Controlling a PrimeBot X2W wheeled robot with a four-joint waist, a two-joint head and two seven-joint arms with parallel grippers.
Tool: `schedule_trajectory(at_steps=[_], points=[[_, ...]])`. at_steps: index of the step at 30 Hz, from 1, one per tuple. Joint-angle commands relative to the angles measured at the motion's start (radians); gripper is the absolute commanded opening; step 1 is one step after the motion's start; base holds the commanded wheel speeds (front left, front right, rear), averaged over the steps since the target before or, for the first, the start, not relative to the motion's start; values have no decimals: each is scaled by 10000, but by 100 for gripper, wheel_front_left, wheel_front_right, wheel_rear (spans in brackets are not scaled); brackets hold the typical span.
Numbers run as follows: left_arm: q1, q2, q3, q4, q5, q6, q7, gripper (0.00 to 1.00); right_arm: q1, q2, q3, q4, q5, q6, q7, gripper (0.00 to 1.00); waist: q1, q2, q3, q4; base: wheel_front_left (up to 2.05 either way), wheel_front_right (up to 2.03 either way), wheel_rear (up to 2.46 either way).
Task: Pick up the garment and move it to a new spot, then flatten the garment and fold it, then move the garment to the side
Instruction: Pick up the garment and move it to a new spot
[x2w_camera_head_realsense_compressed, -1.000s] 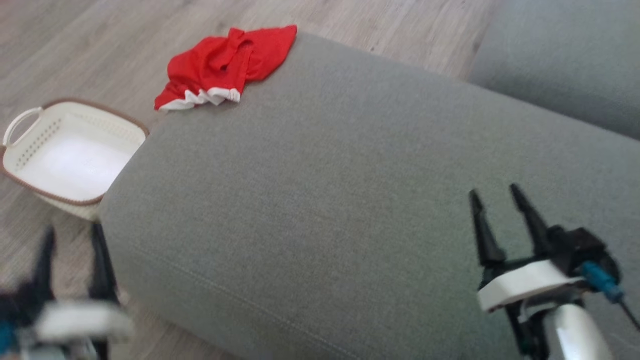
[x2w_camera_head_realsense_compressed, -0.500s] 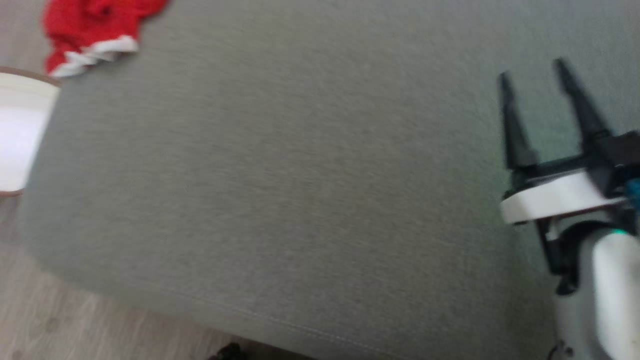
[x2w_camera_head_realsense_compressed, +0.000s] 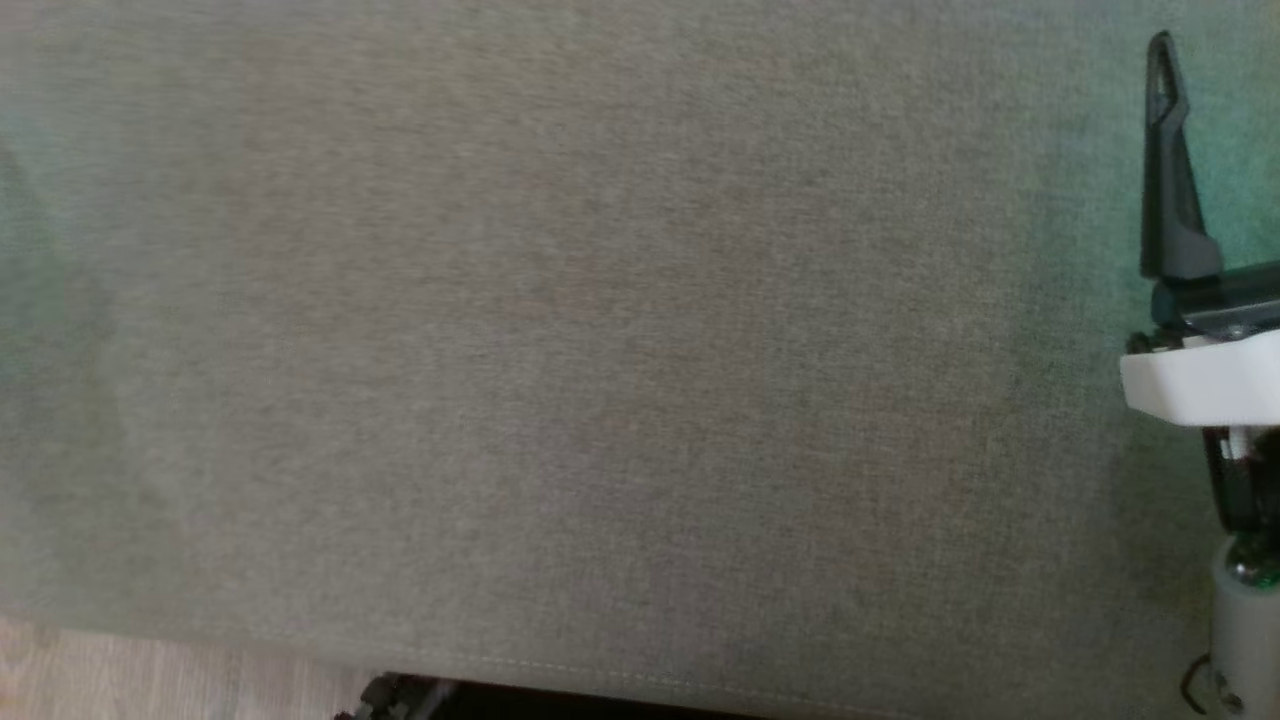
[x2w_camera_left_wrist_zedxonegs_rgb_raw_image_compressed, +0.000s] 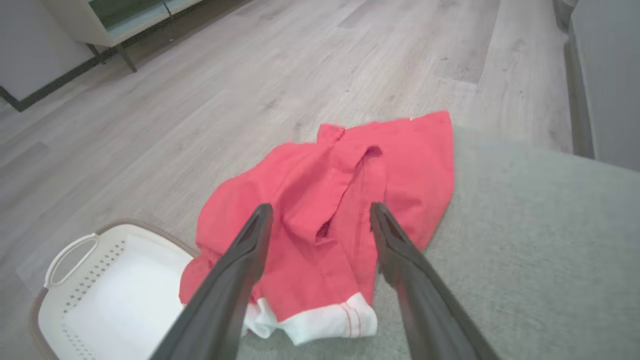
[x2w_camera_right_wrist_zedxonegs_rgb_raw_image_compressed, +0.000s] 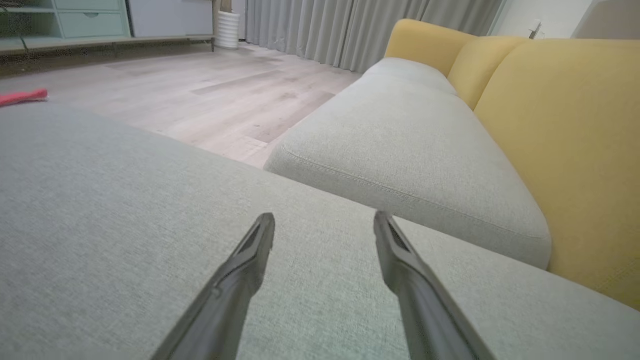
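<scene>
The garment is a crumpled red piece with a white hem, lying on the far corner of the grey cushion and hanging partly over its edge. My left gripper hovers just above it, open, with its two dark fingers spread either side of the red folds and nothing between them. In the right wrist view the garment is a thin red sliver far off at the left. My right gripper is open and empty low over the bare cushion. One of its fingers shows at the right edge of the head view.
A white perforated basket with a brown rim stands on the wooden floor beside the cushion, below the garment's corner. A sofa with a grey seat and a yellow backrest lies across a narrow gap beyond my right gripper.
The head camera has swung down and to the right, so the garment, the basket and my left gripper have left its picture. Both grippers stay open.
</scene>
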Motion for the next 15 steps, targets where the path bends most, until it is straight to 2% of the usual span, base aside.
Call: schedule_trajectory(at_steps=[1,6,13,14,15], points=[[-320,739,282,152,104,-81,-129,100,65,-33,220,-522,65,65,77,100,-3,1,355,-267,0,0,0],[-577,534,303,1448,-51,-288,-231,100,104,-151,128,-768,122,65,174,100,-3,1,555,-323,0,0,0],[-737,246,337,2879,-480,-974,190,100,32,-188,134,-769,220,65,168,100,-3,1,500,-395,0,0,0],[-757,233,320,3016,-487,-1023,175,90,14,-182,141,-750,234,65,149,100,-3,1,477,-409,0,0,0],[-781,228,307,3138,-490,-1067,138,50,-6,-175,151,-729,248,65,129,100,-3,1,454,-427,0,0,0]])
